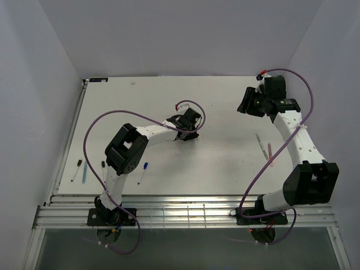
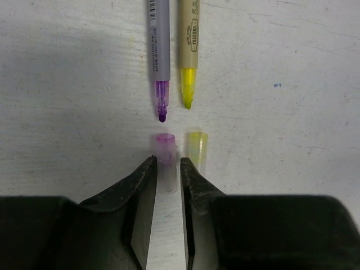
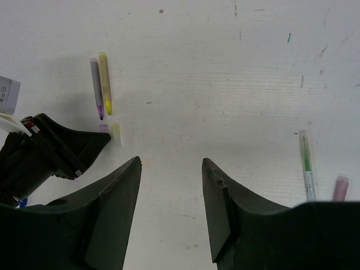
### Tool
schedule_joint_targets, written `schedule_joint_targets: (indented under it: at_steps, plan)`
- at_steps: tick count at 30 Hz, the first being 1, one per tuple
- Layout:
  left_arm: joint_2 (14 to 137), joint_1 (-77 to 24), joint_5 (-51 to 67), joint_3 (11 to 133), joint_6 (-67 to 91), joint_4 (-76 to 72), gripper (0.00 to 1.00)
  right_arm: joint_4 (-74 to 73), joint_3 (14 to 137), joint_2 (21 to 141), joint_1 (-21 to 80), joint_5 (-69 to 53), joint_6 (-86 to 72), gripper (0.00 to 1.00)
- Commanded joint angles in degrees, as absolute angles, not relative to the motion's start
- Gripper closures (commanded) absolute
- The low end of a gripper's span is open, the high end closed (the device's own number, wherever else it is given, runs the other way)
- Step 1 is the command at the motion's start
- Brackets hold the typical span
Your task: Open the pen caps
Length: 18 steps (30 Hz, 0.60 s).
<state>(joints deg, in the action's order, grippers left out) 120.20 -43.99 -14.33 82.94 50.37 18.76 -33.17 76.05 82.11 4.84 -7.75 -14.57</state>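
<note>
The left hand (image 2: pixel 167 162) brackets the purple cap (image 2: pixel 165 146) on the worktop (image 2: pixel 281 140) below the purple pen (image 2: pixel 158 50), pinched or merely flanked one cannot tell, and should back straight off, sparing the yellow cap (image 2: pixel 196 147) alongside; the right hand (image 3: pixel 171 185) hangs spread, empty.

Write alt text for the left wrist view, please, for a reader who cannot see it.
The left gripper straddles a purple pen cap lying on the white table, a pale yellow cap just right of it. Beyond them lie an uncapped purple pen and yellow highlighter, side by side, tips pointing at the caps.
</note>
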Motion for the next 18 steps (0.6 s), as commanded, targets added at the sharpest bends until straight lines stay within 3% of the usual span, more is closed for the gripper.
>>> schedule_joint_targets:
  at_steps: [1, 16, 18]
  plan:
    - [119.3, -43.3, -15.1, 80.7, 50.2, 22.1, 0.64, -31.6, 75.8, 80.5, 4.4, -8.4, -14.2, 0.46]
    - [115.6, -43.2, -16.1, 76.7, 50.5, 20.6, 0.63, -31.5, 75.6, 80.8, 4.4, -8.8, -14.1, 0.46]
    - [113.4, -43.2, -16.2, 75.6, 49.7, 19.6, 0.59, -31.5, 75.7, 80.8, 4.5, -8.7, -14.1, 0.46]
